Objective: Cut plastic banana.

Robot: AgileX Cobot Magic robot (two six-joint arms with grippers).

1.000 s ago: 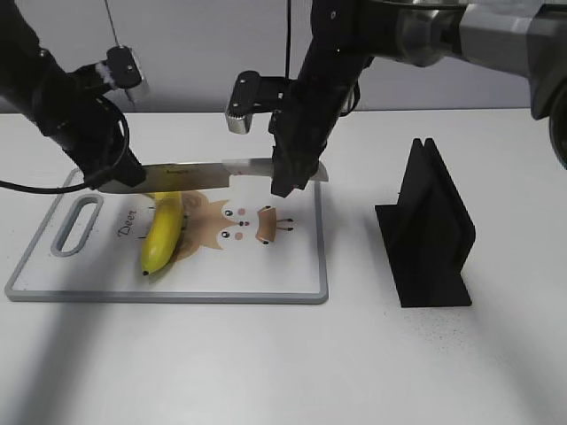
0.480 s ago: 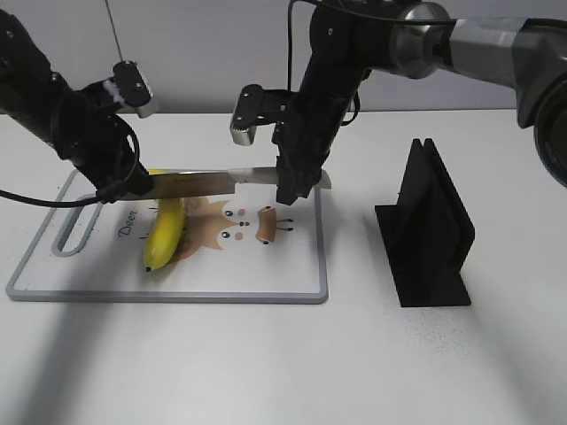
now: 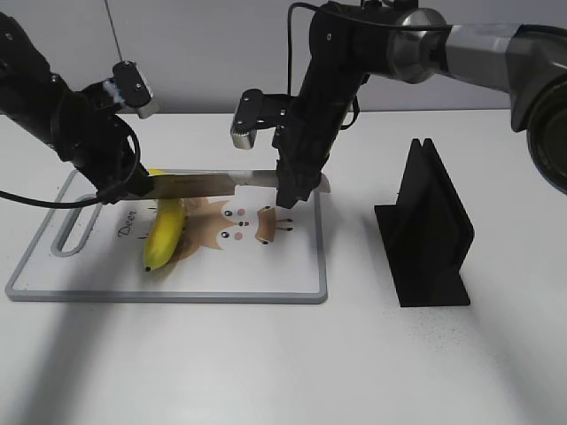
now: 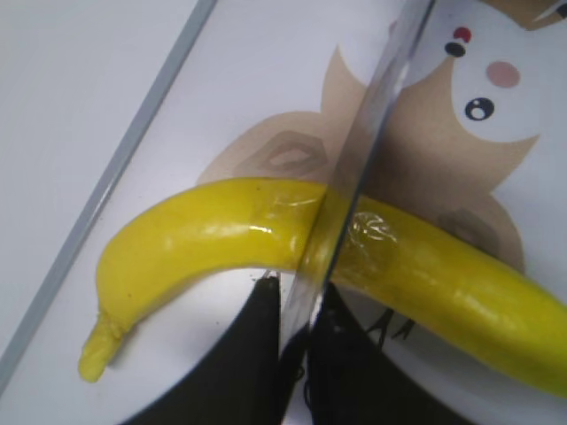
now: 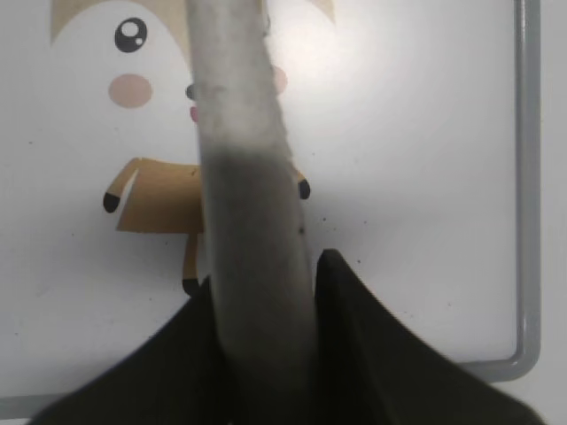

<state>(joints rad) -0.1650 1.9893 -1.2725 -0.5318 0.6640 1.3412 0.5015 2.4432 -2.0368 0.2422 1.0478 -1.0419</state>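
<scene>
Exterior view: both grippers, left (image 3: 124, 186) and right (image 3: 295, 188), clamp the knife (image 3: 213, 181) level above the plastic banana (image 3: 164, 232), steadying each end for cutting.

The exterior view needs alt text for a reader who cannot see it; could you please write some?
Two black robot arms hold a knife level over a yellow plastic banana on a white cutting board: the left gripper at one end, the right gripper at the other. A black stand sits to the right.
</scene>
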